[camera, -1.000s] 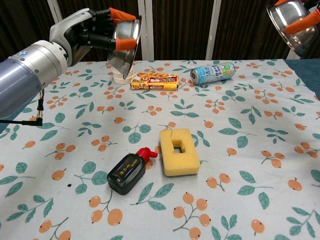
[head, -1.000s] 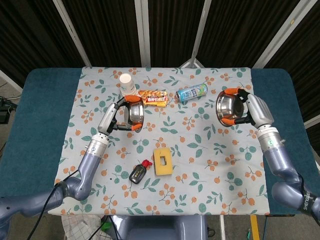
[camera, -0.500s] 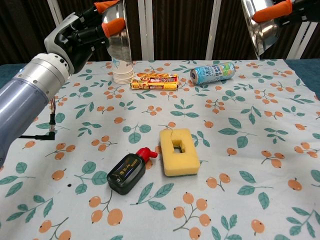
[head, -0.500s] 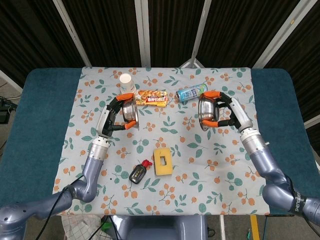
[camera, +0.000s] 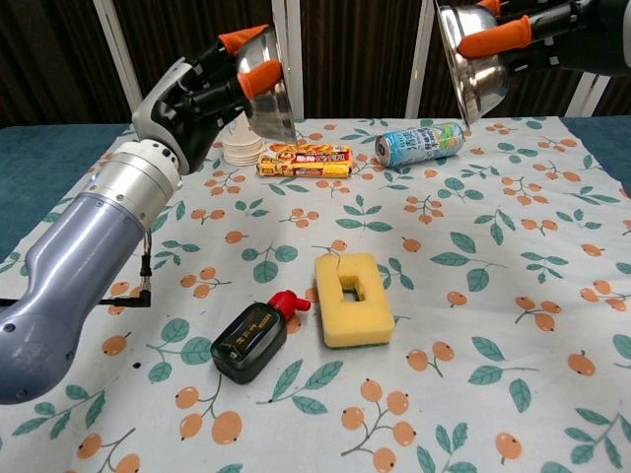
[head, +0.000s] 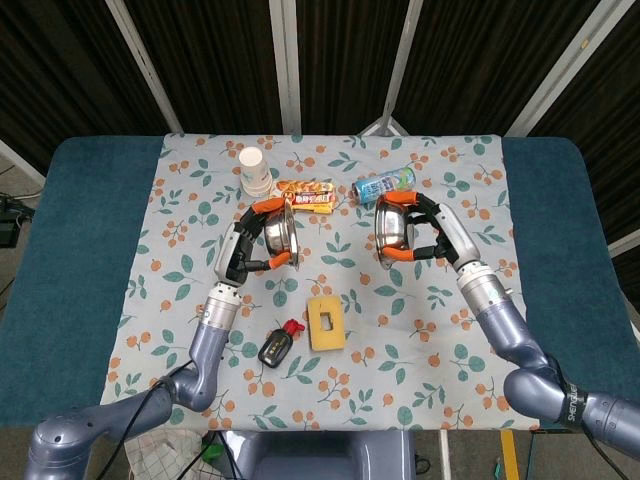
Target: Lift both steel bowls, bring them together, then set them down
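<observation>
Steel bowls are both off the counter (head: 80, 250) and held in the air above its far middle, one in each robot hand. The left robot hand (head: 250, 245) grips the left bowl (head: 278, 232) by its rim, orange fingertips (camera: 258, 77) hooked over the edge; the right robot hand (head: 425, 232) holds the right bowl (head: 392, 226) the same way, fingers closed across the rim. A rim grip of this kind explains the attitude: each bowl is tipped onto its side rather than carried level. In the head view the two open mouths appear turned inward, toward one another across the gap, so each bowl's axis runs roughly across the counter instead of upright. The bowls are near each other but not touching; a clear space remains between them, over the patterned cloth (head: 440, 330). Judged from this, lifting is complete and the bringing-together step is in hand, with set-down not yet done. Beneath and behind the bowls lie a drink can (head: 383, 184), a snack packet (head: 306, 196) and a paper cup (head: 255, 170); a yellow sponge (head: 325, 323) and a small black bottle (head: 277, 343) lie nearer. The landing spot should be chosen to avoid these.
</observation>
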